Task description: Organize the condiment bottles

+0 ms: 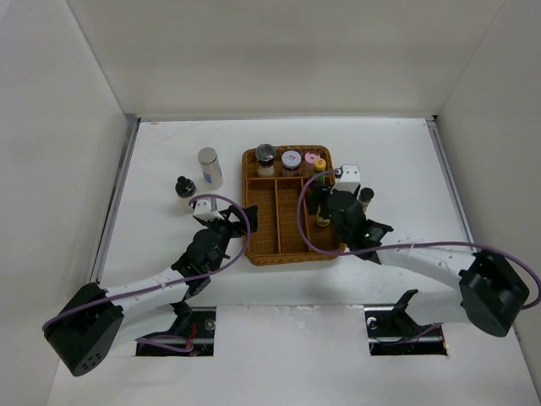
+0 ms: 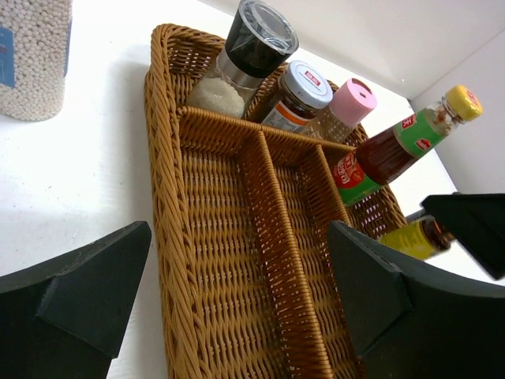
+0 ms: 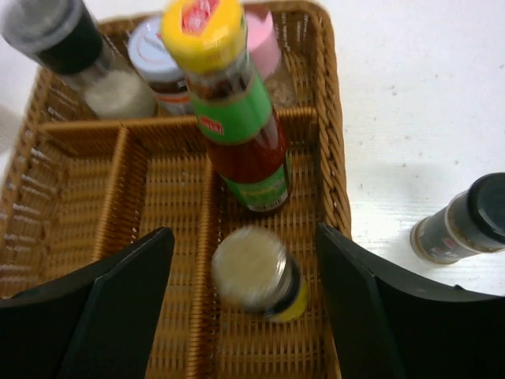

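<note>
1. The top view alone takes in the whole worktop (image 1: 406, 169). The wicker tray (image 1: 292, 259) sits mid-table. A white cylinder (image 1: 210, 167) and a small black-capped bottle (image 1: 183, 186) stand outside it on the left.
2. Only the right wrist view shows the right claw (image 3: 243, 245) released. A blurred yellow-labelled jar (image 3: 256, 272) sits between its fingers in the tray's right long compartment, touching neither finger. A dark pepper bottle (image 3: 461, 221) stands on the worktop beyond the tray's right wall.
3. Just behind the jar, a red sauce bottle (image 3: 241, 134) with a yellow cap leans toward the back compartment.
4. The left wrist view shows the back compartment's row: grinder (image 2: 245, 55), white-lidded jar (image 2: 300, 91), pink-capped bottle (image 2: 347, 106). The left claw (image 2: 237, 268) is spread wide and empty.
5. The sauce label and the jar lid carry red patches, and the cylinder has a blue label. No lettering is legible.
</note>
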Controlling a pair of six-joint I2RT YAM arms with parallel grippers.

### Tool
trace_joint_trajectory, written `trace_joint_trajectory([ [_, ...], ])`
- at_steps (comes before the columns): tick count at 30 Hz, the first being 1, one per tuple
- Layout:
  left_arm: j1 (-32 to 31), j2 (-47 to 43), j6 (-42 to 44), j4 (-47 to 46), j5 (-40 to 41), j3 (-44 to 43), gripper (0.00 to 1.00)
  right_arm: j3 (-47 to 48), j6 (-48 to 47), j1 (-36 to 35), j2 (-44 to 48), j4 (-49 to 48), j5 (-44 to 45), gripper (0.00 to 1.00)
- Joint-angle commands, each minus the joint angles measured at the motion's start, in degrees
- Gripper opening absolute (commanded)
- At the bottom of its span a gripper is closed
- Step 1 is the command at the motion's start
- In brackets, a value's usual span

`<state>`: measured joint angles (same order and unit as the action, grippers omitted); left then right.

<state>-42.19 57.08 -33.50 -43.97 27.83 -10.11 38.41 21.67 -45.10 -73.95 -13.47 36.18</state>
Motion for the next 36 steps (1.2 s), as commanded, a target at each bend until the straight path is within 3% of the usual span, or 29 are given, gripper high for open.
trace_joint_trajectory([
  [1,-0.39,-0.13,-0.61,-3.06,-0.41,-0.88,0.96,0.97,-0.32,0.32,6.96,-1.39,2.22,0.80],
  [7,-0.56,-0.57,-0.61,-3.06,-0.41,-0.79,0.96,-3.34,1.88,10.14,13.92,0.55,2.05,0.81],
  [12,-1.00,0.23,-0.61,-3.49,-0.41,-0.88,0.96,-1.95,2.76,20.08,5.77,4.15,1.70,0.89],
  [16,-0.65,0.40,-0.61,-3.58,-0.41,-0.88,0.96,0.34,2.15,22.73,-1.35,3.81,-0.76,0.90],
  [19,-0.91,0.49,-0.61,-3.58,-0.41,-0.96,0.96,1.75,2.24,24.31,-5.40,2.41,-3.57,0.84],
  [21,-0.91,0.49,-0.61,-3.58,-0.41,-0.97,0.96,2.45,2.50,25.02,-7.34,1.26,-4.80,0.70],
  [23,-0.48,0.40,-0.61,-3.58,-0.41,-0.79,0.96,2.20,2.24,24.85,-7.44,-0.40,-3.58,0.53],
  [26,-0.47,0.31,-0.61,-3.58,-0.41,-0.79,0.96,0.00,1.18,23.27,-3.23,-2.34,2.03,0.44],
  [31,-0.83,0.49,-0.61,-3.58,-0.41,-0.88,0.96,-2.29,-2.24,15.64,12.48,2.38,11.08,0.43],
  [36,-1.18,-0.12,-0.61,-3.58,-0.41,-0.97,0.96,3.84,-6.10,1.67,25.78,10.39,18.12,0.42],
])
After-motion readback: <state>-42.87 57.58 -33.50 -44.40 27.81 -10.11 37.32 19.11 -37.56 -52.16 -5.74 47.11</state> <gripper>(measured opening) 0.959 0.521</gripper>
